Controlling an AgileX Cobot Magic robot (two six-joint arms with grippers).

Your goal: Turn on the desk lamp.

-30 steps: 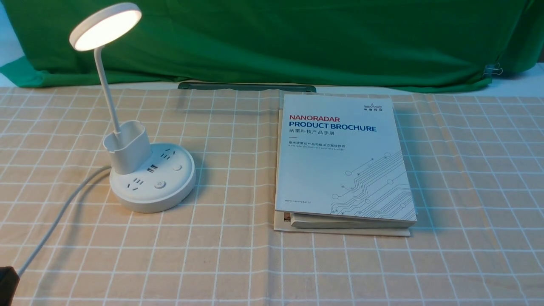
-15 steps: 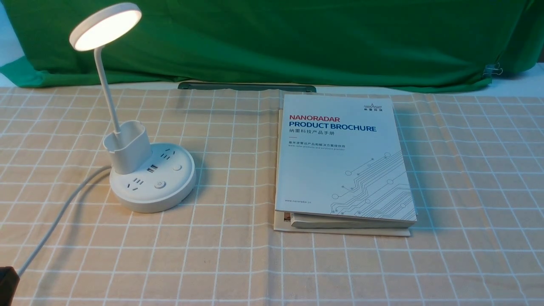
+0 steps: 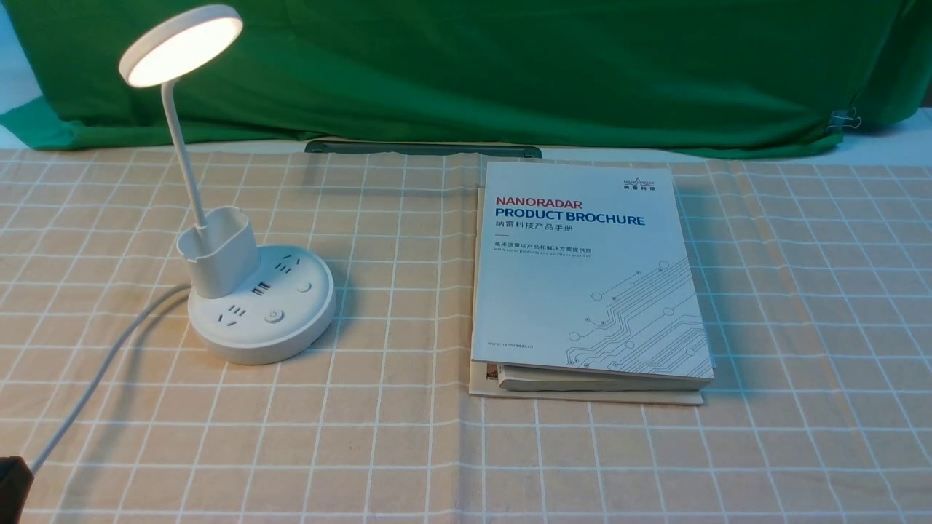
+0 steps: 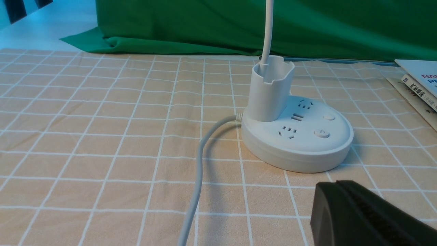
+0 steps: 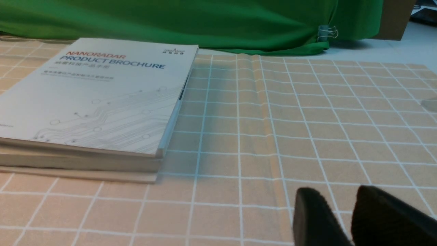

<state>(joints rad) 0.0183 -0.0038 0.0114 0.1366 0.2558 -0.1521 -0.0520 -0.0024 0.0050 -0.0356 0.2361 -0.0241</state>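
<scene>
The white desk lamp (image 3: 218, 262) stands on the left of the checked cloth. Its round head (image 3: 180, 45) glows bright. The base (image 3: 262, 313) carries sockets and a power button (image 3: 274, 316). The white cord (image 3: 95, 371) runs toward the near left. In the left wrist view the base (image 4: 300, 143) and button (image 4: 321, 133) lie just beyond my left gripper (image 4: 336, 186), whose jaws are pressed together and empty. Only its black tip (image 3: 11, 477) shows in the front view's bottom left corner. My right gripper (image 5: 341, 194) hovers low over the cloth, its jaws a narrow gap apart, empty.
A white brochure book (image 3: 590, 276) lies on another book right of centre; it also shows in the right wrist view (image 5: 92, 102). A green cloth (image 3: 510, 65) hangs along the back. A dark flat strip (image 3: 422, 148) lies at the far edge.
</scene>
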